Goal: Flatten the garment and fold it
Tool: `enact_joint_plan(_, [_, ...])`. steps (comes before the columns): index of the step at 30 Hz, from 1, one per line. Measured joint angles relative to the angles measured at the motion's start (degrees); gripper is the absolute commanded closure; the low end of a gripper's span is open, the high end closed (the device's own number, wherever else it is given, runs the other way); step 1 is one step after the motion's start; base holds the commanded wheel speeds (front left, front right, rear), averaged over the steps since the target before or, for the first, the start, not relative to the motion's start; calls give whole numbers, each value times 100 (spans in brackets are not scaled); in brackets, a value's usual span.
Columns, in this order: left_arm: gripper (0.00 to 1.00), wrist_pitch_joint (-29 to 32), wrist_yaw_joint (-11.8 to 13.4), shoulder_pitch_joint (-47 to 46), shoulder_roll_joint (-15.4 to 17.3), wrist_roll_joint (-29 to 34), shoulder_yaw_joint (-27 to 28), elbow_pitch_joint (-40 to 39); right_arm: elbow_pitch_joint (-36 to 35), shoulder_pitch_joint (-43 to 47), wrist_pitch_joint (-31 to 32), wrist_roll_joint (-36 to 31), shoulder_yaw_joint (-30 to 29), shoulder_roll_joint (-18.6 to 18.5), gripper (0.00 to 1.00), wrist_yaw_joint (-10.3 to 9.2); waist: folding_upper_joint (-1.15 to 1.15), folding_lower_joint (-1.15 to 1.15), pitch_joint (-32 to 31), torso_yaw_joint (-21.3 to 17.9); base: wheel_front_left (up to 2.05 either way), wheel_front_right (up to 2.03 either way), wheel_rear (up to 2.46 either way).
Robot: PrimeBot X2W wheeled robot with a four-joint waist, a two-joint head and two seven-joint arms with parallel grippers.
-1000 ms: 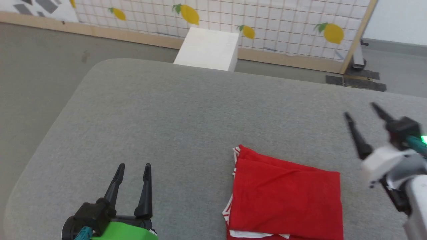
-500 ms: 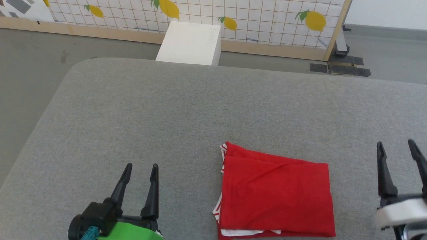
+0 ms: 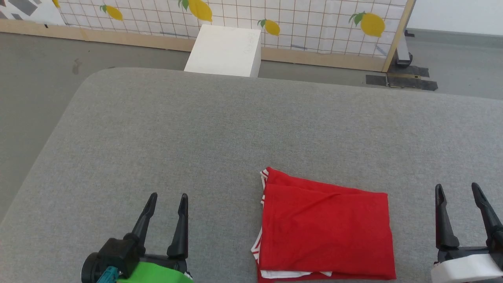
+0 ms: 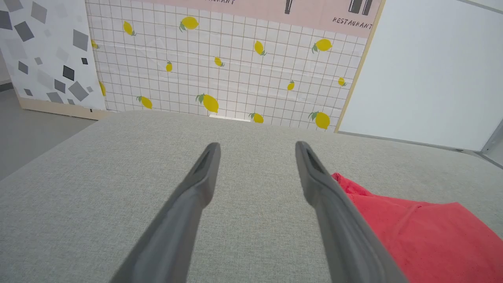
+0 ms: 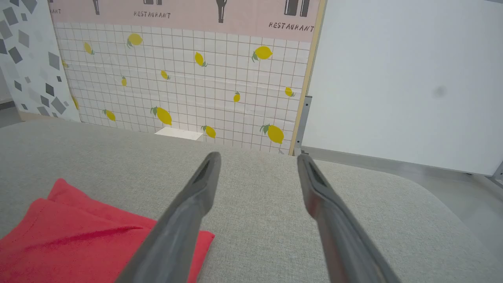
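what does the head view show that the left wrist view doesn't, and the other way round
Head view: the right gripper, open beside the garment, its white striped trim and dark floor patches. Left wrist view: the RESTAURANT lettering on a pink band. Both: the open left gripper, the folded red garment, the grey padded surface and the lemon-tiled wall.

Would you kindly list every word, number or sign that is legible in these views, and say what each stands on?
"RESTAURANT": on the pink band atop the lemon-print wall panel, repeated along it.
Faint marks on the white box: too faint to read.
Folded garment: no lettering shows.
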Motion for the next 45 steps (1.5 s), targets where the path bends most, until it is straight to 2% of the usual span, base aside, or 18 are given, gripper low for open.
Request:
enact_joint_plan(4, [0,0,0,-20,0,0,-20,-3,-83,0,71,4,15,-24,0,0,0,0,32,37,0,0,0])
enact_joint_plan(6, [0,0,0,-23,0,-1,-30,-8,-81,1,297,133,69,-43,0,0,0,0,60,58,0,0,0])
enact_joint_plan(9, [0,0,0,-37,0,-3,-63,-14,-71,35,920,544,375,-254,0,1,0,0,124,96,0,0,0])
enact_joint_plan(12, [0,1,0,-63,0,-10,-112,-16,-99,85,1822,1254,700,-636,0,1,0,0,219,140,0,0,0])
enact_joint_plan(15, [0,1,0,-125,0,-12,-161,-19,-145,86,2736,1958,873,-966,0,1,0,0,331,188,0,0,0])
enact_joint_plan(18, [0,1,1,-205,0,-41,-245,-10,-156,86,3523,2574,915,-1127,0,0,0,0,443,265,0,0,0])
enact_joint_plan(22, [0,1,1,-331,-1,-59,-379,27,-53,29,4292,3154,839,-1155,0,0,0,0,601,396,0,0,0])
enact_joint_plan(25, [0,1,1,-426,-1,-60,-431,75,245,-133,4804,3274,776,-1156,0,0,0,0,692,518,0,0,0])
enact_joint_plan(33, [0,0,1,-571,-1,-97,-470,152,680,-642,5265,3383,1114,-1116,0,-1,0,0,852,835,0,0,0])
enact_joint_plan(34, [0,0,1,-576,-1,-101,-472,164,705,-680,5289,3376,1184,-1128,53,-1,0,0,862,864,0,0,0])
enact_joint_plan(35, [0,0,1,-577,-1,-102,-477,179,738,-716,5289,3342,1247,-1156,100,-1,0,0,868,890,0,0,0])
enact_joint_plan(40, [0,0,1,-578,-1,-113,-502,236,916,-844,5141,3206,1488,-1178,100,-1,0,0,812,899,0,0,0])
enact_joint_plan(45, [0,0,0,-591,-2,-138,-570,279,915,-1057,4931,2464,1952,-1586,100,7,0,0,747,677,0,0,0])
